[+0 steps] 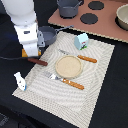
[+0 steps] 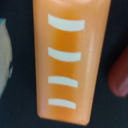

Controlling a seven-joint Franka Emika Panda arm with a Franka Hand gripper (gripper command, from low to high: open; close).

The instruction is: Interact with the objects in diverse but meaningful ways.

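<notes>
Hovering arm: gripper point(image 1: 31, 52) low over the placemat's point(image 1: 100, 70) edge at the exterior view's left; finger spacing cannot be told.
Bread loaf point(image 2: 67, 60): fills the wrist view, directly under the camera.
Sausage point(image 1: 38, 62): just beside the loaf.
Bottle point(image 1: 19, 81): lying near the mat's corner.
Carton point(image 1: 81, 41): upright, well apart.
Saucepan point(image 1: 68, 7): on the stove board.
</notes>
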